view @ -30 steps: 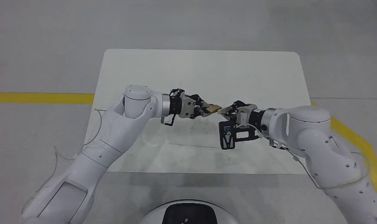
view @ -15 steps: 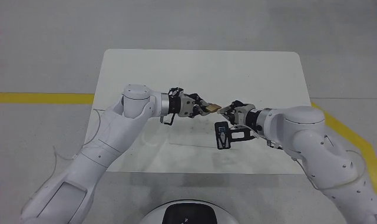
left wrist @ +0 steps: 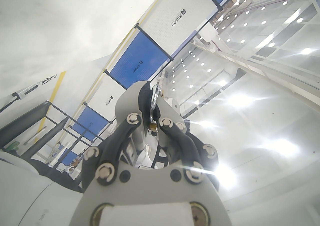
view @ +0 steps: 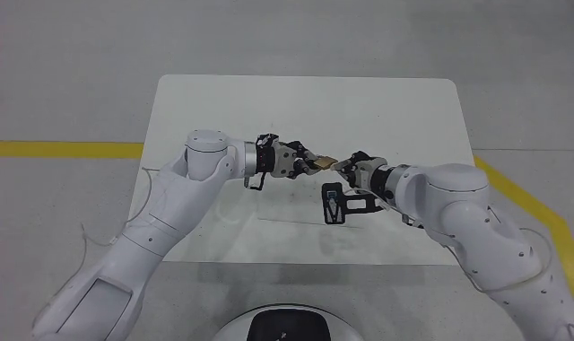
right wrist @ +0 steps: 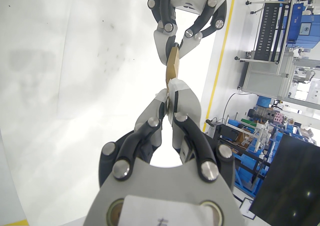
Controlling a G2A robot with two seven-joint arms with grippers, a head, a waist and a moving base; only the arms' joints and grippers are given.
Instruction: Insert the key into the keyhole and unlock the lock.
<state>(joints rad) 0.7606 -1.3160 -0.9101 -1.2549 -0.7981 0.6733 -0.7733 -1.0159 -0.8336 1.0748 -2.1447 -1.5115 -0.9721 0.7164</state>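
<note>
Right gripper [right wrist: 170, 92] has rolled a bit further, looks like it's twisting. It's pinching the key [right wrist: 167, 107], nose in the lock [right wrist: 173, 62] mid-frame above the table [view: 224, 108]; left gripper [right wrist: 176, 46] clamps the lock so it can't spin.

The left tool [view: 309, 164] from 9 o'clock and the right tool [view: 342, 168] from 3 o'clock meet at the lock [view: 321, 164], blocking each other; passage lies over the table [view: 395, 108] toward 12 o'clock.
</note>
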